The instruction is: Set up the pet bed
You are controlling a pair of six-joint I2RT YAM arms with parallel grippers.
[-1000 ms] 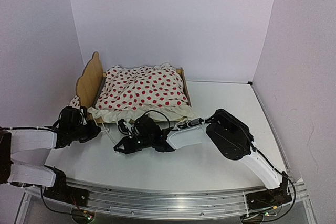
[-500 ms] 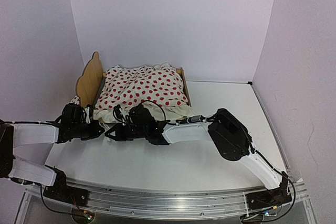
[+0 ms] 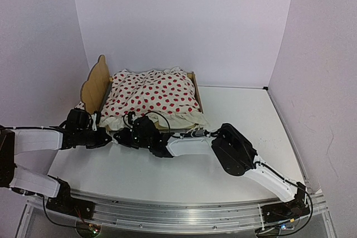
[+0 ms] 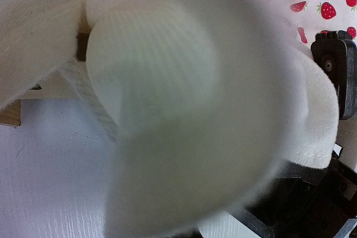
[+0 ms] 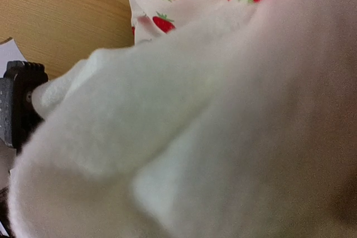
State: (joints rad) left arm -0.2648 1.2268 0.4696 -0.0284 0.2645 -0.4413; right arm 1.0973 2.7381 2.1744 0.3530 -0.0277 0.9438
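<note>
The pet bed point(image 3: 96, 85) stands at the back left, its wavy plywood headboard on the left. A white red-dotted blanket point(image 3: 153, 96) covers it, and the pale ruffle hangs over the near rail. Both grippers meet at the ruffle's near-left corner: my left gripper point(image 3: 107, 136) comes in from the left, my right gripper point(image 3: 121, 136) from the right. Each is shut with ruffle cloth bunched around it. White blanket cloth point(image 4: 167, 110) fills the left wrist view and hides the fingers. In the right wrist view the blanket point(image 5: 223, 110) does the same, with the plywood headboard point(image 5: 61, 9) behind.
A small red-dotted pillow point(image 3: 81, 107) lies on the white table point(image 3: 234, 115) to the left of the headboard. The right arm's forearm point(image 3: 192, 144) stretches low across the table in front of the bed. White walls close in at the back and on both sides.
My right gripper has travelled left and away from me across the table to the ruffle's corner. My left gripper has stayed almost still there.
</note>
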